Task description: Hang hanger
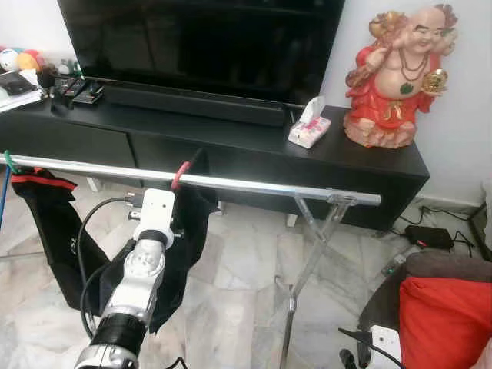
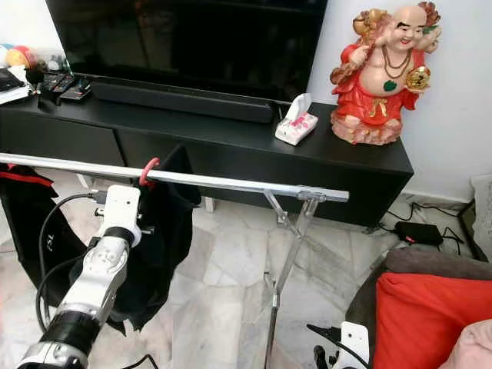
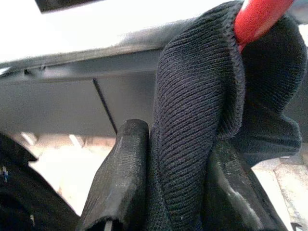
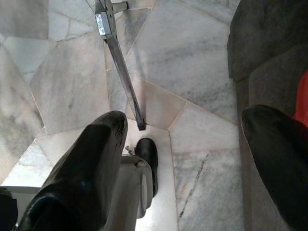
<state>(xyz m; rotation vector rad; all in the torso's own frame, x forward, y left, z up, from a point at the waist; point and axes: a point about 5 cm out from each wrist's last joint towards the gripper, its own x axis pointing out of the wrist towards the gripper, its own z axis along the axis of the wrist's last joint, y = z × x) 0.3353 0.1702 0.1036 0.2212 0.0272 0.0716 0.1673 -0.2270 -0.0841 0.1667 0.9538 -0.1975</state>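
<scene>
A red hanger [image 1: 180, 175] hooks over the silver rail [image 1: 254, 185] of a clothes rack, and a dark knitted garment [image 1: 192, 231] hangs from it. My left gripper [image 3: 178, 144] reaches up just under the rail and is shut on a fold of that garment [image 3: 192, 96], right below the red hook [image 3: 257, 17]. Its white wrist block [image 1: 157, 206] hides the fingers in the eye views. My right gripper [image 4: 187, 154] hangs low over the marble floor, open and holding nothing.
A second black garment [image 1: 46, 207] with red trim hangs at the rail's left end. The rack's crossed legs [image 1: 307, 261] stand to my right. Behind are a black TV cabinet [image 1: 369, 165], a tissue box [image 1: 309, 127] and a red statue [image 1: 396, 77]. A red cushion [image 1: 446, 323] lies at the lower right.
</scene>
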